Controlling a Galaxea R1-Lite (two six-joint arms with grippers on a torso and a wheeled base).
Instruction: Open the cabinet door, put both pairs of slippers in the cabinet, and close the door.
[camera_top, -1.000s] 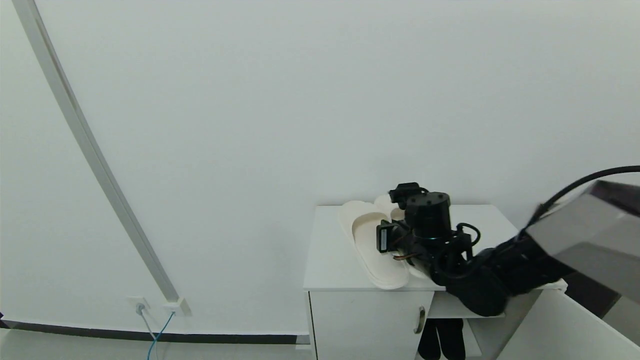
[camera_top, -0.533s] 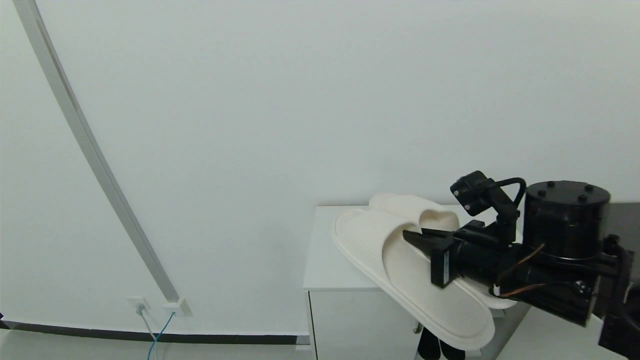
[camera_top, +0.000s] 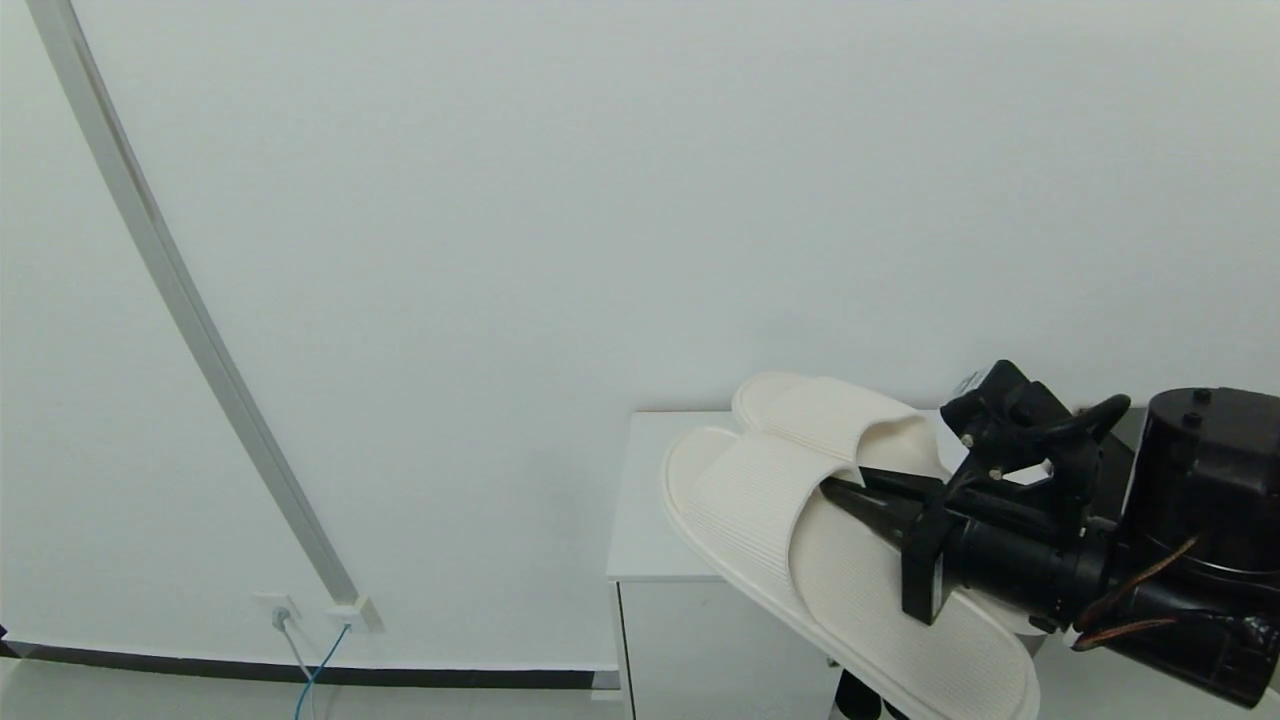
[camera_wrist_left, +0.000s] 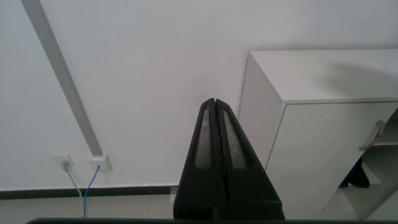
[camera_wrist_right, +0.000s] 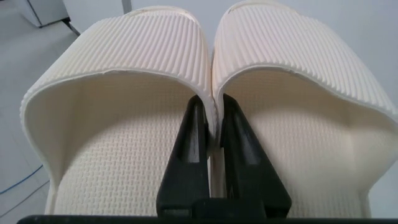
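The right gripper (camera_wrist_right: 214, 140) is clamped on the pair of white slippers (camera_wrist_right: 143, 68), one finger (camera_wrist_right: 189, 146) inside each, pinching their touching inner walls. In the head view the pair is held up in front of the white cabinet (camera_top: 645, 500), covering much of its top and front. The left gripper (camera_wrist_left: 215, 124) has its fingers pressed together on nothing; beyond it its wrist view shows the cabinet's handle (camera_wrist_left: 374, 134), dark slippers (camera_wrist_left: 357, 177) in the open compartment, and a wall socket (camera_wrist_left: 62, 160) with a blue cable (camera_wrist_left: 90, 182).
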